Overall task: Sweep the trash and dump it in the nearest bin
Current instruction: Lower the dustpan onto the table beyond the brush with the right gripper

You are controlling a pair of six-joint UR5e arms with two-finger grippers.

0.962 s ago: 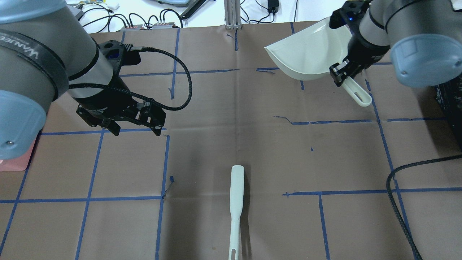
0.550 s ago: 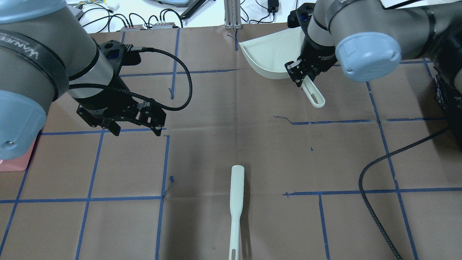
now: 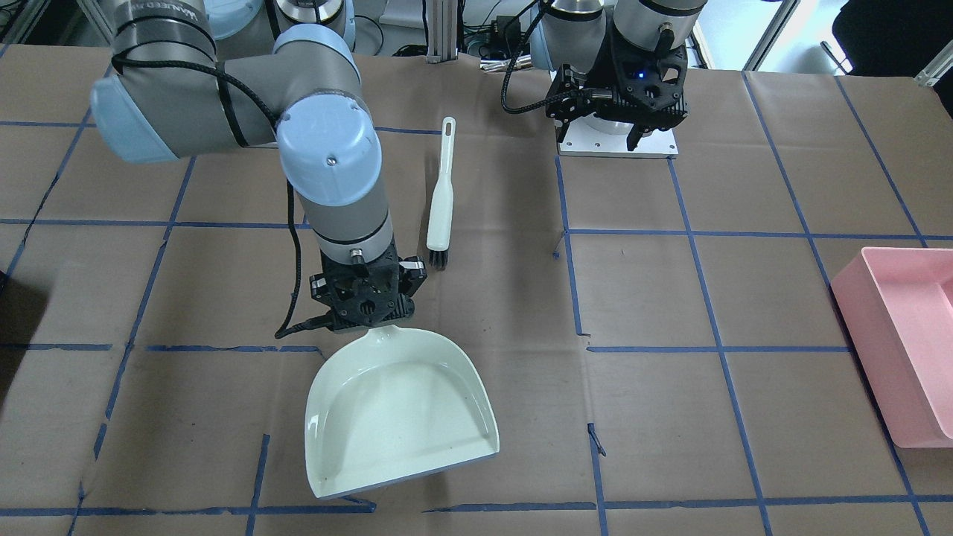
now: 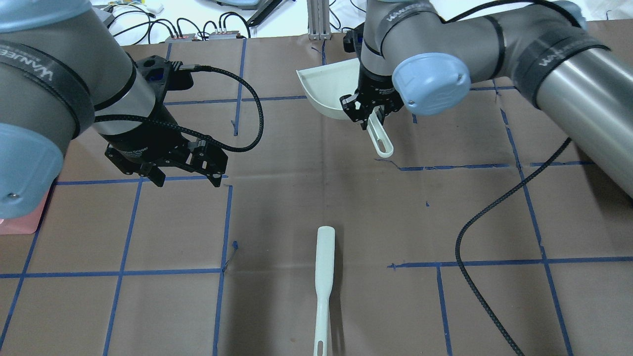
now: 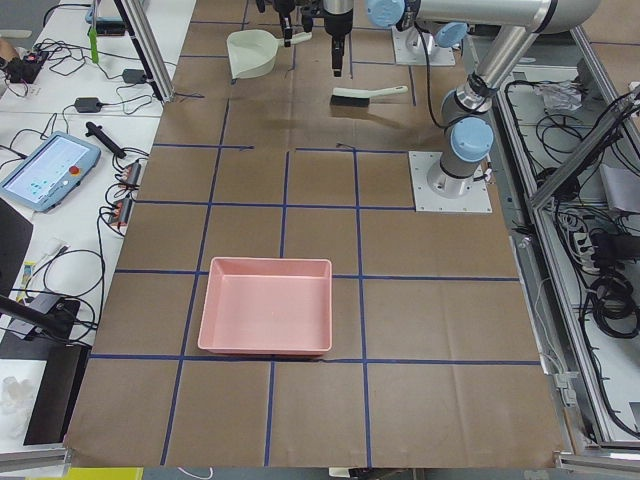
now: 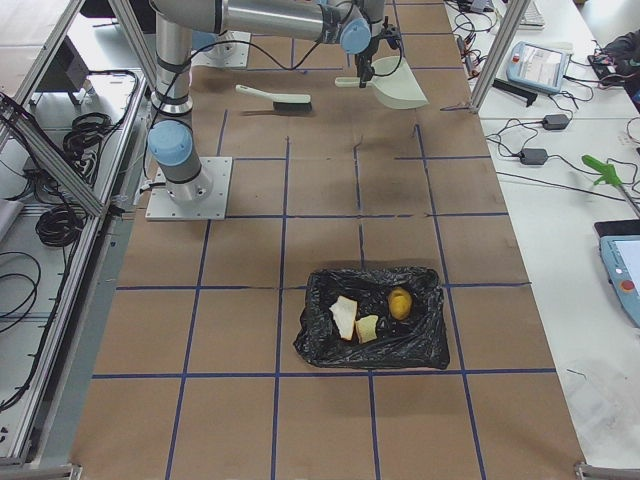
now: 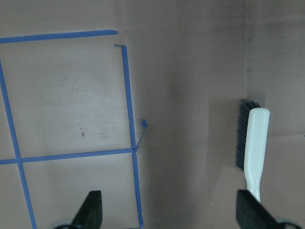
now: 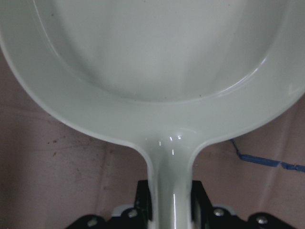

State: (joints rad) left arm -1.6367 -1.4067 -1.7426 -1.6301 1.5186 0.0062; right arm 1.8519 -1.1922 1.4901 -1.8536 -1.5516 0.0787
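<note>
Already the trash (image 6: pixel 367 329), two bread scraps and a yellow potato-like lump, lies in the black-lined bin (image 6: pixel 425 348) near the surface's (image 4: pixel 346 198) right end. The right hand (image 3: pixel 370 321) pinches the dustpan (image 3: pixel 402 409) by its handle, mouth toward the operators' side. The brush (image 4: pixel 324 277) lies lengthwise, bristles away from the robot. The left hand (image 4: pixel 187 179) hangs spread. Brown paper, blue tape grid (image 4: pixel 227 222); cables (image 4: pixel 198 24) beyond.

Left arm (image 4: pixel 49 29), right arm (image 4: pixel 578 99): silver-grey round tubes, pale blue joint caps (image 4: pixel 431 84), small screw (image 4: pixel 13 196) in cap. Black band (image 4: pixel 559 52) with white letters around each arm. Black braided cable (image 4: pixel 261 118) goes to wrist. Left pincer (image 4: pixel 188 181), right pincer (image 4: pixel 367 114): black, two fingers each. Square silver base plate (image 5: pixel 425 200) on tabletop (image 4: pixel 306 198).
</note>
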